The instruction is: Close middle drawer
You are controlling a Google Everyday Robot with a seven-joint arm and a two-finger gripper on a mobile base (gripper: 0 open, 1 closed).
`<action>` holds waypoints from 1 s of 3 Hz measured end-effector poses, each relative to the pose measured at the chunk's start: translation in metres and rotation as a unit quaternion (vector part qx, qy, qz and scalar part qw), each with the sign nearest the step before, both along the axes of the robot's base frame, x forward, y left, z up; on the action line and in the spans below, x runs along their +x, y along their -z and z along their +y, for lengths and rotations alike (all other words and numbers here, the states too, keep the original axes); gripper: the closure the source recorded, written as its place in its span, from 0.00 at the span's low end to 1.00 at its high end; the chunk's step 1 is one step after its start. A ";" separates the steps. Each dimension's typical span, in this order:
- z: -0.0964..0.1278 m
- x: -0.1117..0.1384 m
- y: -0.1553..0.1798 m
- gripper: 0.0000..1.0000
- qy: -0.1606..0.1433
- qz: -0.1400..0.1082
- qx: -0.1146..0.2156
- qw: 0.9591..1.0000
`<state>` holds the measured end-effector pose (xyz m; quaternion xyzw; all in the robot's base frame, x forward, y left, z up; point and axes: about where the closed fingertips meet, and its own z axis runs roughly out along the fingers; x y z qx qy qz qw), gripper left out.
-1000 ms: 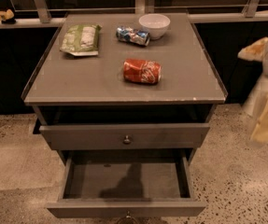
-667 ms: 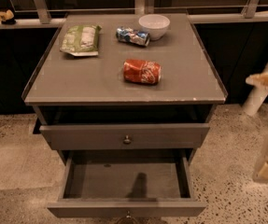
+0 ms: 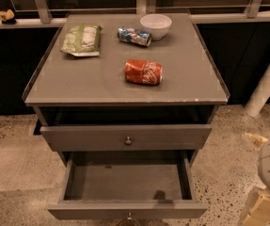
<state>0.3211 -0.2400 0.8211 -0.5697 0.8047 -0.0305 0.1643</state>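
Middle drawer (image 3: 125,182) pulled well out, unclosed, whole push left. Gripper (image 3: 261,206) low right, clear of drawer front; grip open, empty.

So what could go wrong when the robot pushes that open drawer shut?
The gripper sits low at the right, beside the middle drawer, not facing its front; a push at the corner might jam it crooked. A hard shove could also set the red can, lying on its side, rolling.
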 end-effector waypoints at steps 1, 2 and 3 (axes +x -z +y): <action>-0.001 0.002 0.055 0.00 0.018 0.022 0.011 1.000; -0.002 0.011 0.107 0.00 0.045 0.049 0.018 0.998; 0.001 0.014 0.105 0.00 0.039 0.053 0.012 0.998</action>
